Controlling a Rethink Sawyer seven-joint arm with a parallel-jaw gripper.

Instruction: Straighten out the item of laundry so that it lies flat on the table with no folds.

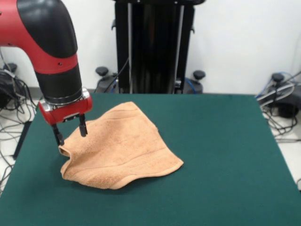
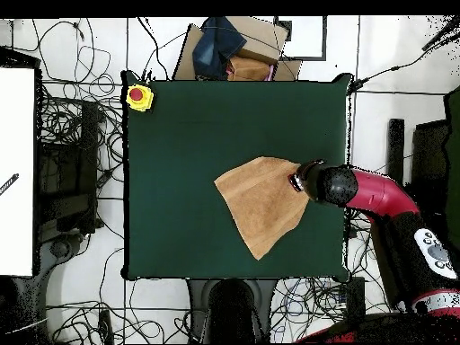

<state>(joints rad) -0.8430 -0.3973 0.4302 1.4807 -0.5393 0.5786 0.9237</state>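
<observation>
The peach-orange towel (image 1: 120, 148) lies rumpled on the dark green table (image 1: 221, 155), left of centre in the front view, with ridges and a lifted corner at its left end. My gripper (image 1: 70, 134) hangs just above that lifted corner with its fingers apart. The left fingertip (image 1: 59, 140) is right at the corner and nothing is held between the fingers. In the overhead view the towel (image 2: 263, 202) is an uneven, pointed shape on the table (image 2: 180, 153), and the gripper (image 2: 296, 180) is at its right edge.
A yellow box with a red button (image 2: 139, 97) sits on the table's top-left corner in the overhead view. The black pedestal (image 1: 153, 47) stands at the far side. Cables and equipment lie on the floor around the table.
</observation>
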